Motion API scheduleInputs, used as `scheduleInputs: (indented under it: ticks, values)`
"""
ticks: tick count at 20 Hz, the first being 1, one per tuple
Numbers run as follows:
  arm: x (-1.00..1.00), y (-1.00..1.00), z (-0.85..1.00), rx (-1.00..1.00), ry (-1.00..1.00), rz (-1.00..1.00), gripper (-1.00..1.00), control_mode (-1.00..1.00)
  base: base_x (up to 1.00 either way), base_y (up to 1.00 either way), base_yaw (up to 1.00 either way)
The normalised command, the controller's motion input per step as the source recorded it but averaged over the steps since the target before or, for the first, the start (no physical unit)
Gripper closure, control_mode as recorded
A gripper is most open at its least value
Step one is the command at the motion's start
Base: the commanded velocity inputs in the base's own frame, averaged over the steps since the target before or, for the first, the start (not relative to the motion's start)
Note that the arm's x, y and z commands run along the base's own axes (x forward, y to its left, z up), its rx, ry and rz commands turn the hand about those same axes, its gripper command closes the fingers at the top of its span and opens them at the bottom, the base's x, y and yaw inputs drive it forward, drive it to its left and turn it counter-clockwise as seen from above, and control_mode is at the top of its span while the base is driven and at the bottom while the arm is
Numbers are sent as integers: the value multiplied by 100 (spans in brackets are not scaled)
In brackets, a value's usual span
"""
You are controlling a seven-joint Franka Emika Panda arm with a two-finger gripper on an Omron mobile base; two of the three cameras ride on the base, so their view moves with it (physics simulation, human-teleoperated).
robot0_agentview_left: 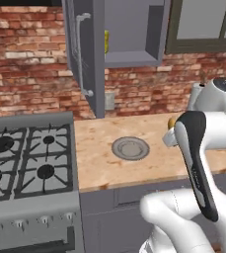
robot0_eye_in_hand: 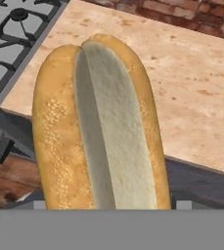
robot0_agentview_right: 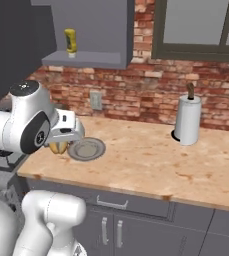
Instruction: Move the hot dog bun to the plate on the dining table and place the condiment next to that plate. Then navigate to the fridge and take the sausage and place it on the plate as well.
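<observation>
White arm [robot0_agentview_right: 31, 125] bent low, elbow raised, pincer jaws closed around the hot dog bun

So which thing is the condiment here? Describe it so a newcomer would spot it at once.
Start at the grey wall cabinet above the wood counter, left of the window. On its open bottom shelf stands the condiment, a small yellow squeeze bottle with a dark label, resting cap down. It is alone on that shelf, high above the grey dish and the paper towel roll.

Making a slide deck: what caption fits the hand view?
Hot dog bun held up close above the wood counter, stove at upper left.
</observation>
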Motion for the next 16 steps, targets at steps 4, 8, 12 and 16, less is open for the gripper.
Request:
scheduleInputs:
  ticks: [4,8,12,16]
  values:
    - [0,0,0,0,0,0,100,100,-100,2,36]
    - [0,0,0,0,0,0,100,100,-87,18,51]
    - [0,0,0,0,0,0,100,100,-55,44,69]
    - [0,0,0,0,0,0,100,100,-37,50,81]
